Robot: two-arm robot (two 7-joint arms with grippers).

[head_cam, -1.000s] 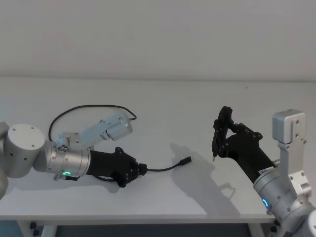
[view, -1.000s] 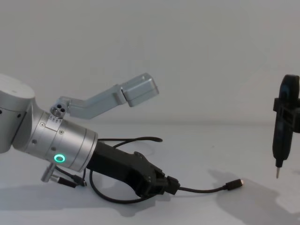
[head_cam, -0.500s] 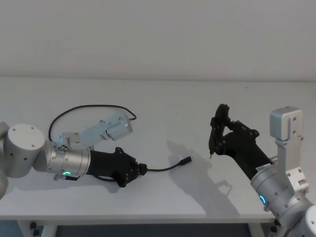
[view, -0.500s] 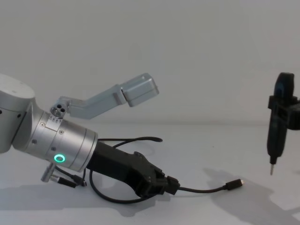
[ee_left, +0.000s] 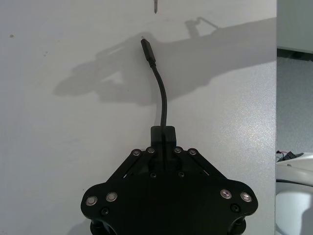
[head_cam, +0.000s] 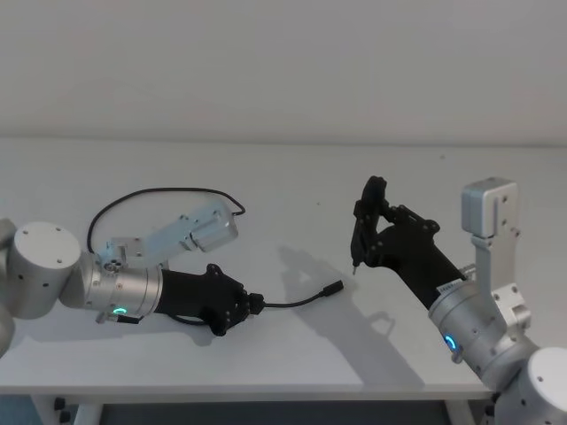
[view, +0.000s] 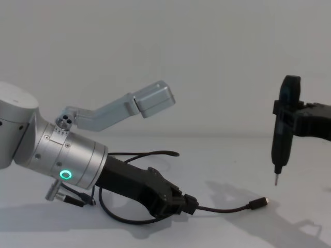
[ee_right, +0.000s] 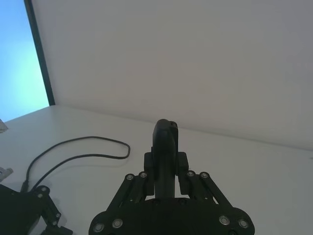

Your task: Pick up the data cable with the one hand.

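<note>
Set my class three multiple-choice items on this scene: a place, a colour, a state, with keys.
1. The free plug of the data cable lies: A. on the table; B. in mid-air; C. on the floor.
2. The data cable is: A. white; B. black; C. red.
3. The left hand is: A. open; B. shut on the cable; C. raised high.
Key: 1A, it rests on the tabletop near the slim tool in the right hand; 2B, dark cord throughout; 3B, the cable leaves its closed grip.
</note>
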